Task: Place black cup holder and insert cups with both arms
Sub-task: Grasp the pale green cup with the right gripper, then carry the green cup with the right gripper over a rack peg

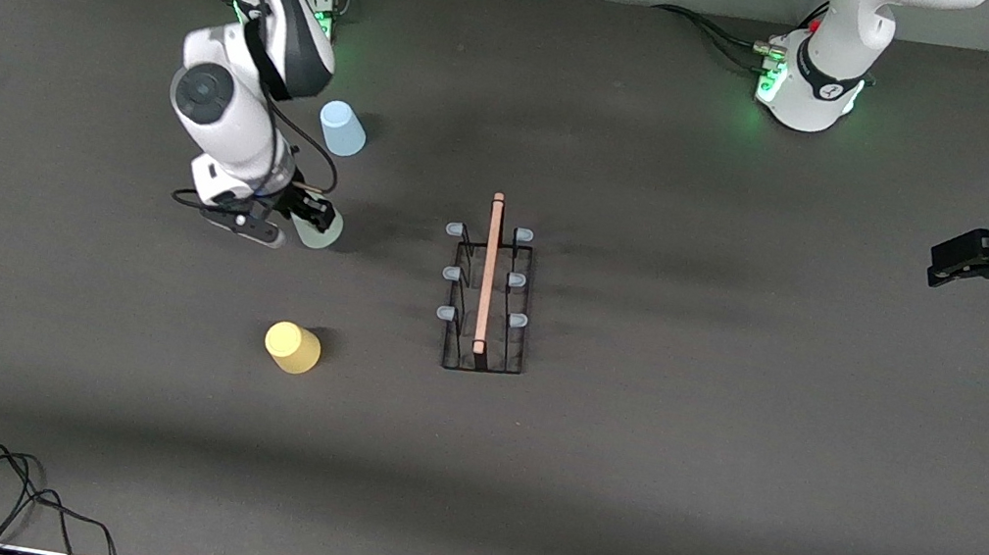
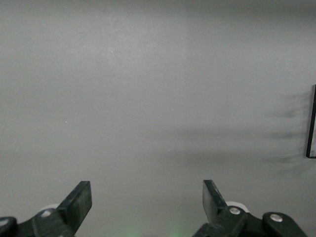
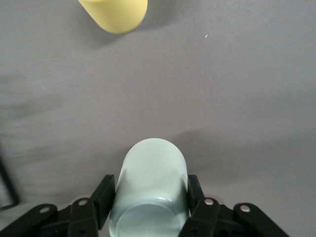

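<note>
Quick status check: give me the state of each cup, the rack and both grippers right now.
black cup holder: upright on the table, all pegs bare.
pale green cup: between the right gripper fingers, gripped.
light blue cup: upside down on the table, untouched.
yellow cup: upside down on the table, untouched.
left gripper: open, empty, waiting at the left arm's end.

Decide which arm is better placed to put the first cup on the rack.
The right: right gripper brackets the green-grey cup, beside the black cup holder. Left gripper waits open at the table's end.
</note>
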Robot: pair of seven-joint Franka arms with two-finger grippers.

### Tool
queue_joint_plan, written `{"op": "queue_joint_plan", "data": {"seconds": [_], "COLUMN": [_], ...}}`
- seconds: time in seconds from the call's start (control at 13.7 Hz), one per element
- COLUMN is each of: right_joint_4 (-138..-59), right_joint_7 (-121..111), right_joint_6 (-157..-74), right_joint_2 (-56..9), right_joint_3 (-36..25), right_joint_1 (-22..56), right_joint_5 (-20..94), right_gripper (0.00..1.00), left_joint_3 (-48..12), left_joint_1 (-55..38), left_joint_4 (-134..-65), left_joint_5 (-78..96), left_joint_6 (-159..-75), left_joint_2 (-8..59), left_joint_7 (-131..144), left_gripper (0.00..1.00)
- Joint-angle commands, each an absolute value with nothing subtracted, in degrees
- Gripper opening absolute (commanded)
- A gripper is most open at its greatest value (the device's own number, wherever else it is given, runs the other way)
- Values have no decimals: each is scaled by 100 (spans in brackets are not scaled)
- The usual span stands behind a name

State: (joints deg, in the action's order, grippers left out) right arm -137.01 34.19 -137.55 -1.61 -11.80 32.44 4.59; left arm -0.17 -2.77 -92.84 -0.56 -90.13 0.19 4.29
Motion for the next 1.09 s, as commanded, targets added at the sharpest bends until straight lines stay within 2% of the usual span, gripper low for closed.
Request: {"op": "queue_joint_plan", "data": {"seconds": [0.0,0.22,0.58,0.8,1.02], "right_joint_4": [-13274,-12220,-10769,-10372,-10380], "right_joint_7": [3970,5207,6896,7233,7233], "right_joint_6": [-12958,-12341,-12305,-12305,-12305], "right_joint_2": [255,-95,-1289,-1809,-1872], "right_joint_3": [-1196,-1151,-1151,-1143,-1134], "right_joint_1": [3340,3953,4780,4974,4992], "right_joint_5": [571,571,571,571,571], "right_gripper": [0,0,0,0,0], "left_joint_3": [-44,-44,-44,-44,-44], "left_joint_1": [-237,-246,-237,-237,-237], "left_joint_4": [-9272,-9281,-9290,-9299,-9299], "left_joint_5": [-70,-70,-70,-70,-70], "left_joint_6": [-8930,-8938,-8947,-8974,-8982], "left_joint_2": [-44,-35,-26,-18,-9], "left_joint_7": [334,334,334,334,334], "left_gripper": [100,100,100,100,100]}}
